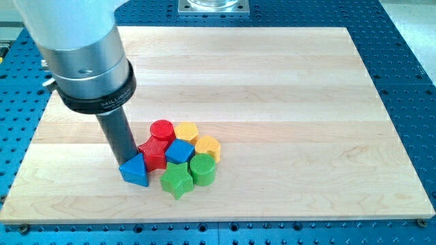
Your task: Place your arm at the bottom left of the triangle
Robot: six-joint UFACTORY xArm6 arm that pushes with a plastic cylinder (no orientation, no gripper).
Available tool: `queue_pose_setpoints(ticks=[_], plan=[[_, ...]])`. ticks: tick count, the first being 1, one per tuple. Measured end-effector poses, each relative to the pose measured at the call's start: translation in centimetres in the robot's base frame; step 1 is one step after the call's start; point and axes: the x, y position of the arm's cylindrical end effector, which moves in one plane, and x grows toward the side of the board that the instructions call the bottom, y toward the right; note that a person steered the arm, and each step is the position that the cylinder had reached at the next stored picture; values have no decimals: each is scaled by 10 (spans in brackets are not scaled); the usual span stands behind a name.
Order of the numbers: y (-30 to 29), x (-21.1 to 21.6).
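Camera view: my tip (125, 162) touches blue triangle (135, 170).

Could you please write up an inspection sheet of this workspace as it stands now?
Surface: wooden board, lying flat on a blue perforated table.
Job's things: blue triangle, at the view's left end of the cluster.
Clutter: red star, red cylinder, yellow hexagon, blue cube, yellow heart, green star and green cylinder, packed close together.
Hand: none fitted; my tip sits against the triangle's upper left side.
Cables: nothing seen.
Surroundings: metal mounting plate at the view's top.
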Motion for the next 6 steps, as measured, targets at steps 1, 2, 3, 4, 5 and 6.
queue_pose_setpoints(ticks=[1, 2, 3, 4, 5, 6], plan=[[-20, 19], [-27, 41], [-8, 44], [6, 50], [19, 61], [14, 76]])
